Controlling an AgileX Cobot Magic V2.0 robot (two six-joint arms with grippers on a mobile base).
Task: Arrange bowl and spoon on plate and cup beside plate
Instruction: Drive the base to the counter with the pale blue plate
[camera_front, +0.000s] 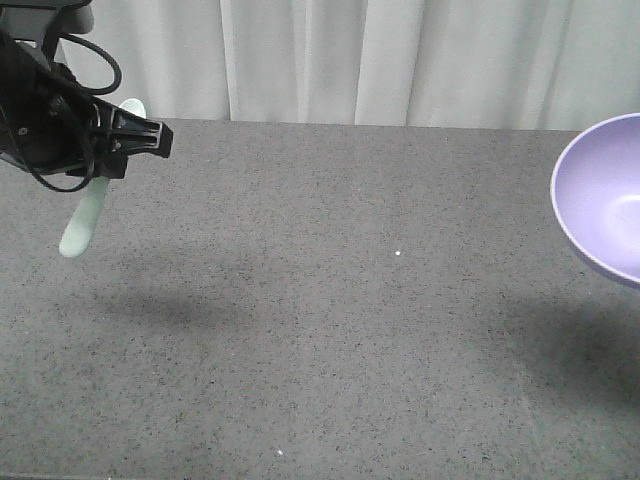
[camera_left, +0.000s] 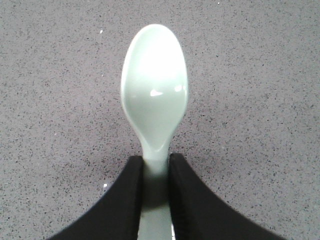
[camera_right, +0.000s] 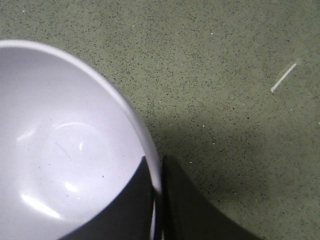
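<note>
At left, the left gripper (camera_left: 156, 167) clamps the spoon (camera_front: 82, 225) by its handle, aloft. At right, the right gripper (camera_right: 158, 180) pinches the bowl (camera_front: 605, 200) by its rim, also raised. Both 2 items seem mid-carry; next comes setting them on the plate, unseen here.

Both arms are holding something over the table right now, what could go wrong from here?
The right end effector pinches the lavender bowl only at its thin rim, and it hangs tilted, so it may swing or slip. The left end effector grips the mint-green spoon at its smooth narrow neck; it could pivot or drop onto the table. No plate shows in any view, so the target can't be checked.
</note>
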